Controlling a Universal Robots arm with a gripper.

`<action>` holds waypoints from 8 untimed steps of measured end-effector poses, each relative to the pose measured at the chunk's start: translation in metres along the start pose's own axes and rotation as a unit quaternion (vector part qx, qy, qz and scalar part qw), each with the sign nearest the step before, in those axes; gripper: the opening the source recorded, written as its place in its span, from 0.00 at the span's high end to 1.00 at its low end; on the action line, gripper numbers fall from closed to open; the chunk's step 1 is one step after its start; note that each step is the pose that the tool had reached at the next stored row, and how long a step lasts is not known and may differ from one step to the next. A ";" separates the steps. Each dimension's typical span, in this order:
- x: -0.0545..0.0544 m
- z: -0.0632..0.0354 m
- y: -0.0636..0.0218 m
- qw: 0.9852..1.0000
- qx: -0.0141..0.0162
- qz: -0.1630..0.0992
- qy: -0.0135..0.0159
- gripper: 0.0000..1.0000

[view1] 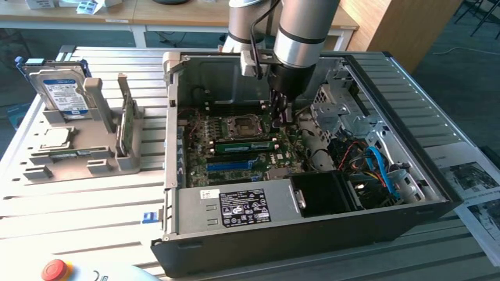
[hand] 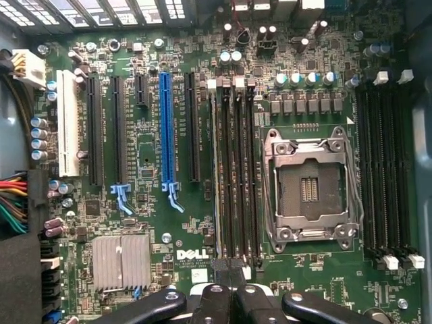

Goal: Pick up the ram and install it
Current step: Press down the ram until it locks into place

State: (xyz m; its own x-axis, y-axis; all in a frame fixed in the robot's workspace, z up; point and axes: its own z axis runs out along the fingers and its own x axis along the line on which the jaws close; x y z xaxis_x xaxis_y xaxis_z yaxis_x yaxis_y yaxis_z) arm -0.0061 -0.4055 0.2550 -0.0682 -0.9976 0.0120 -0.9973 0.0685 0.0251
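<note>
Containers: the open computer case (view1: 312, 234) is lying on its side, exposing the motherboard (hand: 155, 223). At 9 o'clock from the case, a grey holder (view1: 78, 164) is carrying a hard drive with a blue label (view1: 58, 88) standing upright, a green expansion card (view1: 125, 120) on edge, and a square processor (view1: 55, 139) lying flat.

Surface and room: everything is resting on a slatted metal table (view1: 86, 205). A red button (view1: 55, 269) is sitting at 7 o'clock from the case, and printed sheets (view1: 476, 187) are lying at 3 o'clock. A wooden panel (view1: 390, 23) is standing beyond the table.

Task item: the ram (view1: 246, 146) is standing in a memory slot at 6 o'clock from the processor socket (view1: 238, 124) in the exterior view, showing as a long bright green strip. In the wrist view the ram (hand: 217, 175) is appearing edge-on as a thin pale line in the slot farthest from the socket (hand: 307, 185).

End effector: the gripper (view1: 281, 114) is reaching down into the case above one end of that slot bank. In the wrist view the gripper (hand: 233, 270) is showing its fingers drawn together, gripping nothing.
</note>
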 end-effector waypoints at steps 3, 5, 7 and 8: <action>0.000 0.0028 -0.0001 1.000 0.000 0.000 0.000 0.90; 0.000 0.0047 -0.0001 1.000 0.000 0.000 0.000 0.90; 0.000 0.0065 -0.0002 1.000 0.000 0.000 0.000 0.90; 0.000 0.0074 -0.0002 1.000 0.000 0.000 0.000 0.90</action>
State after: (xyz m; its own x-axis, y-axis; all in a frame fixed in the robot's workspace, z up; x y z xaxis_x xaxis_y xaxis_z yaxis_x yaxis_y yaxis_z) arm -0.0062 -0.4056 0.2476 -0.0683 -0.9976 0.0121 -0.9973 0.0685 0.0251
